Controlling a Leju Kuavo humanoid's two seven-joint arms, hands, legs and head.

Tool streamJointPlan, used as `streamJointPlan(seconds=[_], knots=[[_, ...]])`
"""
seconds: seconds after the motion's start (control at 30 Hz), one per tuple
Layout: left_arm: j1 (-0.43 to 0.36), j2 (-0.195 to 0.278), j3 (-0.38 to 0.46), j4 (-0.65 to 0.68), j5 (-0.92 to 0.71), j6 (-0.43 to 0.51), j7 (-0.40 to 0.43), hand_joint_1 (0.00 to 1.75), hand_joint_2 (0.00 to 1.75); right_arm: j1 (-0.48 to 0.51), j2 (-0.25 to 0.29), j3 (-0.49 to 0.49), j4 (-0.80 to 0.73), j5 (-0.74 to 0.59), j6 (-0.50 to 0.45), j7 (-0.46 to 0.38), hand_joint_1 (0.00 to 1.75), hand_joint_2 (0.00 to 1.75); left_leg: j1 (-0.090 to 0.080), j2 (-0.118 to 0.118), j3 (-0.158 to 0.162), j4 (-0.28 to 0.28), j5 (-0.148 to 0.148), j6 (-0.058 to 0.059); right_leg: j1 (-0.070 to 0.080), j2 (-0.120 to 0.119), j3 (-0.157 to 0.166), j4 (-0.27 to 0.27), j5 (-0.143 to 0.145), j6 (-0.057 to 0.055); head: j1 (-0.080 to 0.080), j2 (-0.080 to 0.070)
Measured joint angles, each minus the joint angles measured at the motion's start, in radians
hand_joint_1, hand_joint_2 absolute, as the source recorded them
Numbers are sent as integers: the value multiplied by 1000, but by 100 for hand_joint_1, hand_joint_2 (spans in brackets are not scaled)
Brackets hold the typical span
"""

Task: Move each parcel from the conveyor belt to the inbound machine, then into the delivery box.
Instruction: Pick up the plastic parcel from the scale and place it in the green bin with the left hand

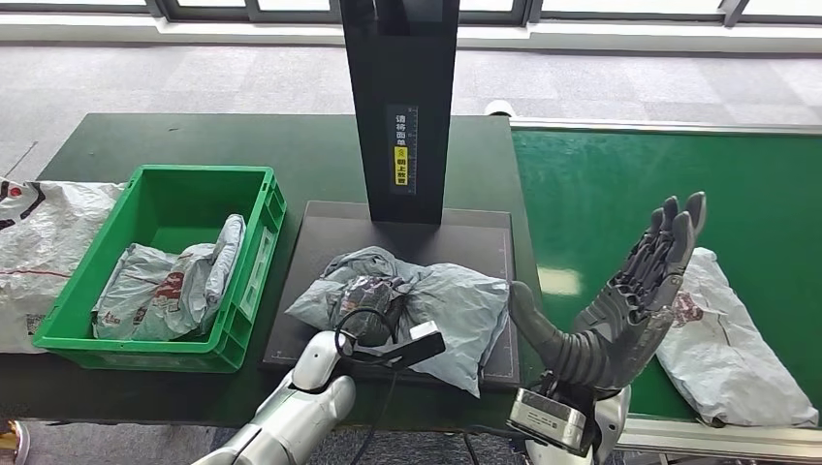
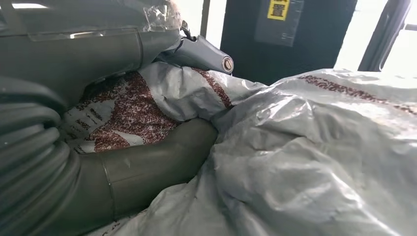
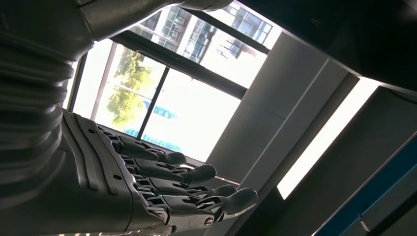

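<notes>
A crumpled grey parcel [image 1: 456, 300] lies on the black plate of the inbound machine [image 1: 320, 228], in front of its dark column [image 1: 399, 107]. My left hand [image 1: 371, 308] grips the parcel's near left part. In the left wrist view its thumb [image 2: 147, 172] and fingers [image 2: 201, 51] close around a red-printed fold of the parcel [image 2: 305, 162]. My right hand [image 1: 642, 281] is raised above the near edge of the green conveyor belt [image 1: 620, 184], fingers straight and apart, holding nothing; the right wrist view has the same hand [image 3: 147, 191] pointing up. A second grey parcel [image 1: 727, 339] lies on the belt just right of it.
A green delivery box [image 1: 254, 257] stands left of the machine with a grey parcel [image 1: 170, 281] inside. A white printed bag [image 1: 39, 252] lies on the table's far left. The dark green table [image 1: 242, 140] runs behind the box.
</notes>
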Motion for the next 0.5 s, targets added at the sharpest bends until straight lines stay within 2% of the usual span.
streamJointPlan(seconds=[0.13,0.23,0.33,0.5], knots=[[8,2,0,-11,0,8,-1,175,175,0,0,0,0,0,0,0,0,175,0,0,0,0,0,0,0,0,0,0,0,0,0,0],[36,6,16,-65,-38,60,-15,175,175,0,0,0,0,4,0,0,0,175,0,0,-1,0,0,0,0,1,-1,0,0,0,0,0],[88,9,79,-220,-120,112,-52,175,175,0,0,0,0,4,0,0,0,175,0,1,-2,0,0,0,0,2,-3,0,0,0,0,0],[135,11,192,-515,-210,122,-92,175,175,1,0,0,0,-3,0,0,0,175,0,1,-3,0,0,0,0,2,-4,0,0,0,0,0]])
